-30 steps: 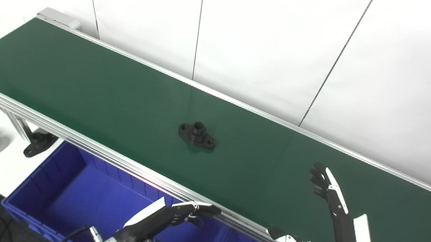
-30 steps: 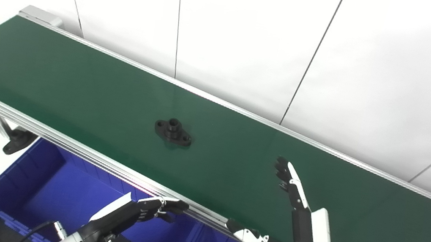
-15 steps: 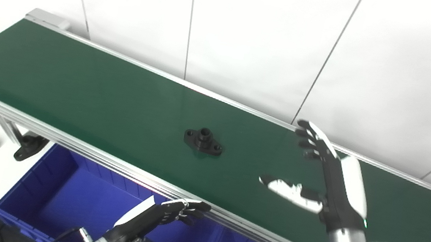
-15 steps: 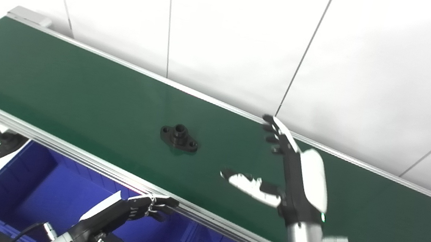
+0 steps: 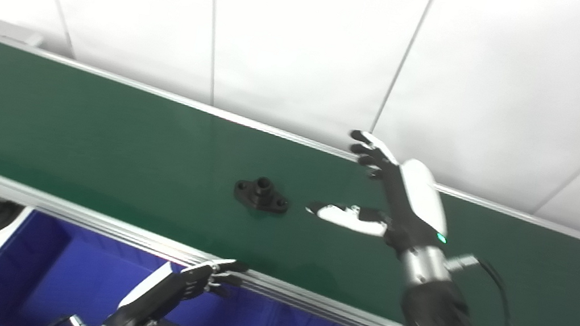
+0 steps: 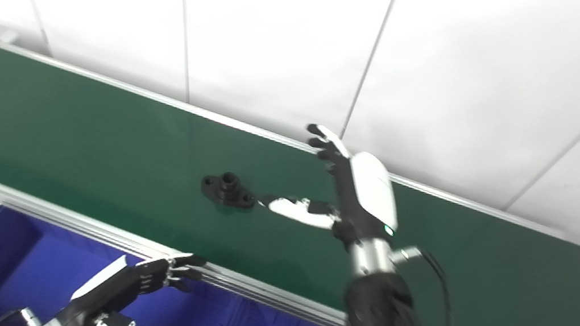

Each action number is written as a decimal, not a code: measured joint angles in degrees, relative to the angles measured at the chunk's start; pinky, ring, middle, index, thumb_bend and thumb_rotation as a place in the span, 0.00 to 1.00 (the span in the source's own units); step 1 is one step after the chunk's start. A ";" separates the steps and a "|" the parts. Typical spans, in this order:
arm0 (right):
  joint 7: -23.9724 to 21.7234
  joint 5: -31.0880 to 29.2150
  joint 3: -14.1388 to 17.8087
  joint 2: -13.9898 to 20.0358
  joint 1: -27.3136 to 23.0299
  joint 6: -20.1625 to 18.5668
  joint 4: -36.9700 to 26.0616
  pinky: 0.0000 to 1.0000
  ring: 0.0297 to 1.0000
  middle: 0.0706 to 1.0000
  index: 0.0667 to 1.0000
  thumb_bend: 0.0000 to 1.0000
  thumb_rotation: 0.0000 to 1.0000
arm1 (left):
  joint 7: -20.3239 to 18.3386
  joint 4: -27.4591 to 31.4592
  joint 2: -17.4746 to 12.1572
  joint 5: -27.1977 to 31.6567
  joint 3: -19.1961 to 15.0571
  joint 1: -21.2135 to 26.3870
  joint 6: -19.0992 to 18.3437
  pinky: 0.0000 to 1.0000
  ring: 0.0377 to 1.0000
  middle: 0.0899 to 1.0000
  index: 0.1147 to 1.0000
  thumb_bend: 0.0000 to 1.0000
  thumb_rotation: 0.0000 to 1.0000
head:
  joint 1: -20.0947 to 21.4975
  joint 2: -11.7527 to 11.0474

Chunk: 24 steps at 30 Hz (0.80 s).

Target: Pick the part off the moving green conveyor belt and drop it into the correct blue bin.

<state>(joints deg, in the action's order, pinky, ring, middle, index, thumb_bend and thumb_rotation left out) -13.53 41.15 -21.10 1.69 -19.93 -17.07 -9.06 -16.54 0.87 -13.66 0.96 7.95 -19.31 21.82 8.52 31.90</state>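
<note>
left hand [image 5: 173, 292]: at 6 o'clock, low in front of the belt rail, over the blue bin; fingers stretched out and a bit apart, tips near the rail, holds nothing
blue bin [image 5: 50, 265]: under the belt's near edge, 7 o'clock; a second blue compartment just right of a divider; inside partly hidden, contents unclear
near rail [image 5: 86, 216]: aluminium, runs 9 to 4 o'clock along the belt
right hand [image 5: 396, 202]: above the belt at 3 o'clock of centre, arm coming up from 5 o'clock; fingers spread wide toward 11 o'clock, thumb [image 5: 342, 215] pointing at 9 o'clock toward the part, grips nothing
part [image 5: 261, 194]: black flanged piece with raised hub, flat on the belt near centre; just beside the thumb tip at its 9 o'clock, not touching
conveyor belt [image 5: 71, 124]: green, spans 9 to 3 o'clock
wall [image 5: 309, 33]: white panels at 12 o'clock, behind the belt
</note>
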 measured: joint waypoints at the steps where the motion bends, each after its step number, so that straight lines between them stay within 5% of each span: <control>1: -0.07 0.28 -0.28 -0.22 -0.77 -0.13 0.86 0.68 0.76 0.78 0.85 0.80 0.38 | -0.03 0.00 -0.06 0.16 -0.10 0.01 0.04 0.77 0.84 0.89 0.84 0.81 0.22 | 0.01 0.00; 24: -5.12 2.55 -5.48 3.36 -7.48 -1.56 13.87 0.68 0.74 0.76 0.84 0.84 0.37 | -0.07 -0.83 0.34 0.16 -0.31 0.31 0.16 0.78 0.84 0.89 0.84 0.78 0.26 | -1.75 0.26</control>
<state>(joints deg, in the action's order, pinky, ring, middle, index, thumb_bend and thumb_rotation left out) -18.65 43.70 -26.57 5.05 -27.41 -18.63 4.81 -16.61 0.04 -13.33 1.12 7.64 -19.00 21.98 6.77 32.17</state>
